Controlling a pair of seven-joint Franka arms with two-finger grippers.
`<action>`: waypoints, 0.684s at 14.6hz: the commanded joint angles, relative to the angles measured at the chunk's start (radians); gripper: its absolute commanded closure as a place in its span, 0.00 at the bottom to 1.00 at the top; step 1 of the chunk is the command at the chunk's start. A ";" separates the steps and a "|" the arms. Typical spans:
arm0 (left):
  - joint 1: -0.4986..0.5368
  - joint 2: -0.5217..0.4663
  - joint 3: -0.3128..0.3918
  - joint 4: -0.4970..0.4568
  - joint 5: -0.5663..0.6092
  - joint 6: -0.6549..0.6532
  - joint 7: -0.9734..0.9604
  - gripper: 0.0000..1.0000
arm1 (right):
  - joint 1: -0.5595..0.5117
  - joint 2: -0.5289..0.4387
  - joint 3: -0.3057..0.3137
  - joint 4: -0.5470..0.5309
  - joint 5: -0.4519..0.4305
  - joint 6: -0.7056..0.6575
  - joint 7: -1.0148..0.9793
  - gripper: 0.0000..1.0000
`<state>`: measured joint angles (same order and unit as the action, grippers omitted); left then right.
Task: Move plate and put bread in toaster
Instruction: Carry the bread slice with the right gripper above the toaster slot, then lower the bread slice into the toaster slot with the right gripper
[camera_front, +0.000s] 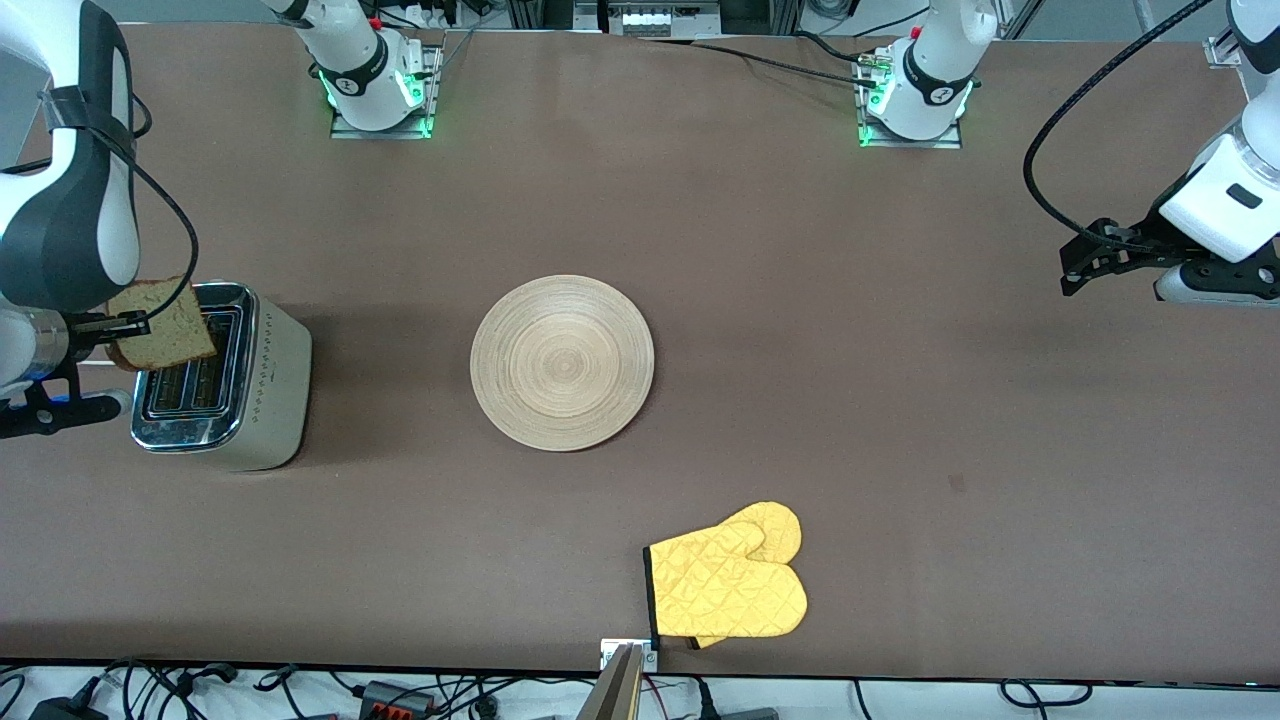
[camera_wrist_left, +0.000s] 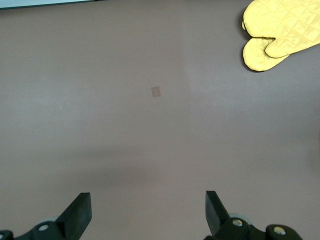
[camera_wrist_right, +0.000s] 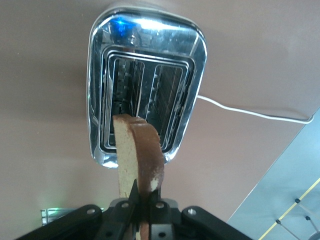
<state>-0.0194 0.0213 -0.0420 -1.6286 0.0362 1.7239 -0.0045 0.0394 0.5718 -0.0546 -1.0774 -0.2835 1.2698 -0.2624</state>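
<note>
R gripper (camera_front: 140, 322) clenched on the bread (camera_front: 162, 325), slice edge-on w/ crust showing, hanging over the toaster (camera_front: 225, 378) & its two slots, at the right arm's end of the table. White cord (camera_wrist_right: 250, 112) trails off the toaster. Plate (camera_front: 562, 362) sits mid-table, bare. Yellow oven mitt (camera_front: 730, 580) nearer the front camera than the plate. L gripper (camera_front: 1085, 262) waits w/ fingers spread, over bare table.

A light-wood plate (camera_front: 562, 362) ringed with fine grain, a quilted yellow mitt (camera_front: 728, 585), pale brown dark-crusted bread (camera_front: 162, 326) and a chrome-topped toaster (camera_front: 225, 380) are seen on a brown table (camera_front: 900, 400).
</note>
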 joint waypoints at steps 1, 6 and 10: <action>-0.005 0.013 0.002 0.030 -0.009 -0.015 0.003 0.00 | 0.001 0.045 0.004 0.039 -0.023 0.006 -0.020 1.00; -0.005 0.014 0.002 0.030 -0.009 -0.015 0.003 0.00 | -0.001 0.097 -0.005 0.039 -0.038 0.103 -0.024 1.00; -0.005 0.014 0.002 0.030 -0.010 -0.014 0.003 0.00 | 0.007 0.135 -0.007 0.039 -0.071 0.152 0.020 1.00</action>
<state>-0.0195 0.0216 -0.0420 -1.6280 0.0362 1.7239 -0.0045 0.0399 0.6738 -0.0575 -1.0749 -0.3348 1.4079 -0.2602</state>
